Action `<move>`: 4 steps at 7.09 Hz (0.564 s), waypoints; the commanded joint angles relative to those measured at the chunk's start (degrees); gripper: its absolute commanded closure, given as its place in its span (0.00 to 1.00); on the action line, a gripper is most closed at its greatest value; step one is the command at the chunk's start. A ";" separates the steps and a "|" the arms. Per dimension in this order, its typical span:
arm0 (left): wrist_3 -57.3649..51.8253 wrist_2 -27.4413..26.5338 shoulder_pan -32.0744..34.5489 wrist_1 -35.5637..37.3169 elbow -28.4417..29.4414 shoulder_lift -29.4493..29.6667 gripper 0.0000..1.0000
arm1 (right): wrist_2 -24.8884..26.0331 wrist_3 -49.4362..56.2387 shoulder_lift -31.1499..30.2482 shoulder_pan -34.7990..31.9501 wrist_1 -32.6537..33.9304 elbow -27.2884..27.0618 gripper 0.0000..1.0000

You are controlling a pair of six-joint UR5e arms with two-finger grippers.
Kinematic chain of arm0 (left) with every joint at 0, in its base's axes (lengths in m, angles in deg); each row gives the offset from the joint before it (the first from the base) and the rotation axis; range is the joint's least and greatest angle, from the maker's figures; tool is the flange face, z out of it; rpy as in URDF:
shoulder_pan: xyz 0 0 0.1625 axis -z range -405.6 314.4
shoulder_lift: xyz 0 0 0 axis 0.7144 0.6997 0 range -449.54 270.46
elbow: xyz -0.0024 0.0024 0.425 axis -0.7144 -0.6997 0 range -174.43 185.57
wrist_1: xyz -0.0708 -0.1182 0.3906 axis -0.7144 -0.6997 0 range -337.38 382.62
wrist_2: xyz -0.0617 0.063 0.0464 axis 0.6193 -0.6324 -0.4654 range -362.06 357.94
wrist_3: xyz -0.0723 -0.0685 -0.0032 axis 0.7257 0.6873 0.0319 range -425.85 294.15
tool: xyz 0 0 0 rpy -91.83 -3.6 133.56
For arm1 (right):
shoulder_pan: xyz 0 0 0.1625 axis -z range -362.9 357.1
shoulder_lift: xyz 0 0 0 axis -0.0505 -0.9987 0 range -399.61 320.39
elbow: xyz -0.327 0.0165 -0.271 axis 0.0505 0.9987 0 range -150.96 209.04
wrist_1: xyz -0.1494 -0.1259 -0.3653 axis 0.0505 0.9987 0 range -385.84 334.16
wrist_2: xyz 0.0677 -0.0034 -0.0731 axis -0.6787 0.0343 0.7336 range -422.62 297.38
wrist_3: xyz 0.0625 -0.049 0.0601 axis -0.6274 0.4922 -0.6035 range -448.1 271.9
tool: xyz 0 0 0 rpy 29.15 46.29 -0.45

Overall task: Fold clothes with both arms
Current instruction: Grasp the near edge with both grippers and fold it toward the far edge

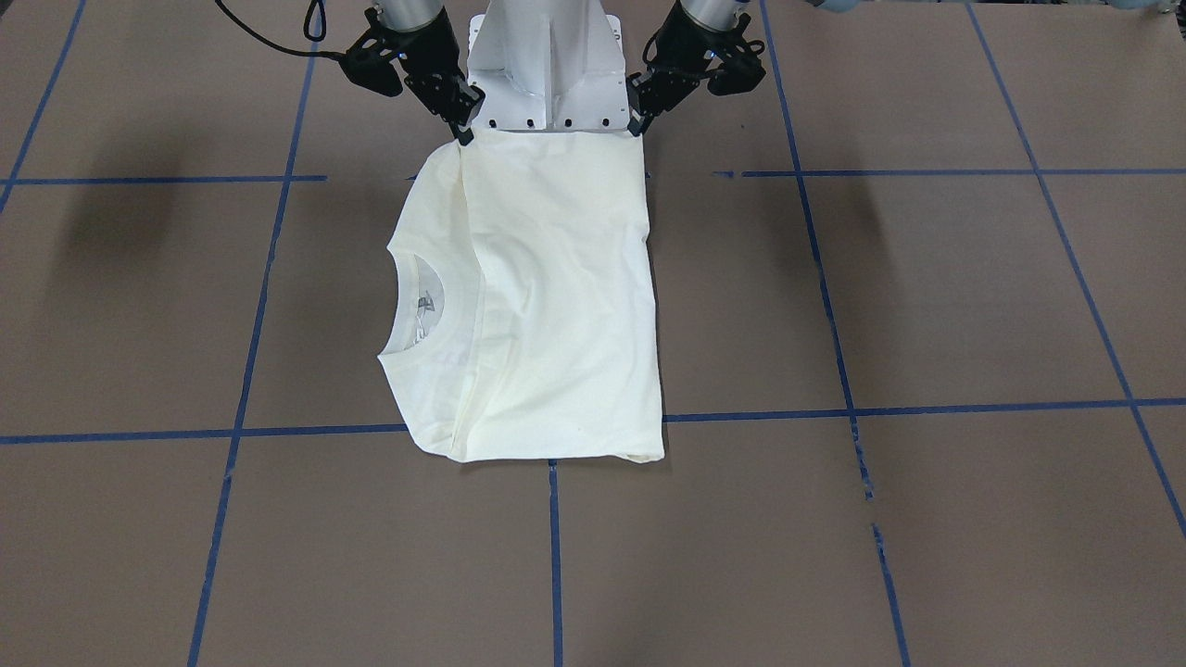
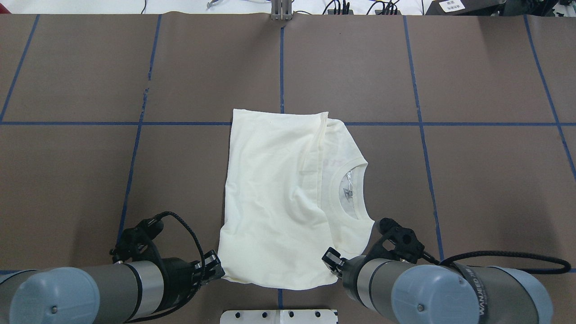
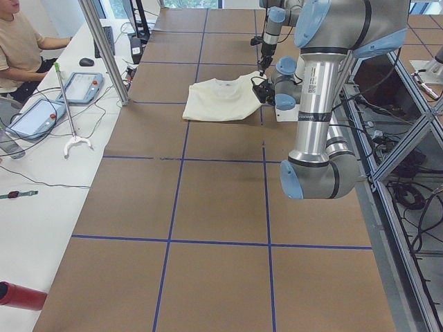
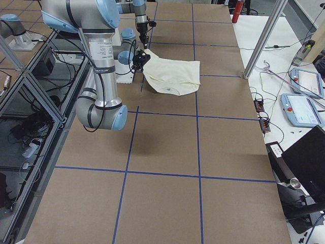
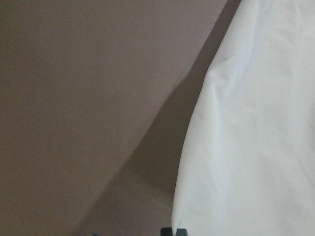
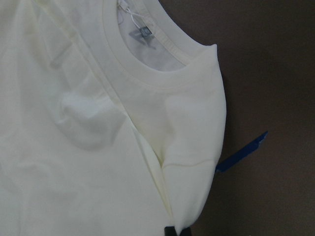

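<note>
While the cream shirt (image 2: 274, 202) lies folded over lengthwise on the brown paper-covered bench (image 2: 486, 180), mid-bench and close to the robot's side, both arms grip its near edge. Left fingers (image 1: 637, 123) are pressed together on one near corner. Right fingers (image 1: 460, 132) pinch the other near corner, and the side edge runs straight between them, raised a little off the bench. Left arm (image 2: 90, 292) and right arm (image 2: 450, 292) sit low at the robot's edge. The shirt's ribbed neck (image 2: 348, 191) faces the robot's right, with a label visible inside it. The print side is not showing. The far edge of the shirt lies about on a blue tape line (image 2: 450, 123), and the tape marks the whole bench in a grid of squares. A white pedestal base (image 1: 547, 83) stands just behind the held edge, between the two sets of fingers. Beyond the bench is a white side table (image 3: 41, 200) with cables, two teach pendants (image 3: 86, 86), a metal post (image 3: 104, 48) and a red cylinder (image 3: 21, 296). A seated person (image 3: 17, 45) is at that table. A black screen (image 4: 304, 162) is at the person's end.
</note>
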 commanded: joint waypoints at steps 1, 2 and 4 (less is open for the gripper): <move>-3.02 2.00 1.44 7.76 -3.13 4.38 1.00 | -0.82 0.89 2.26 -4.21 4.21 -3.38 1.00; -8.09 2.18 6.77 8.92 0.44 9.81 1.00 | -2.13 1.85 4.98 -10.50 4.04 0.11 1.00; -16.00 2.71 14.69 8.85 7.14 14.16 1.00 | -8.45 9.48 11.91 -20.63 3.78 10.37 1.00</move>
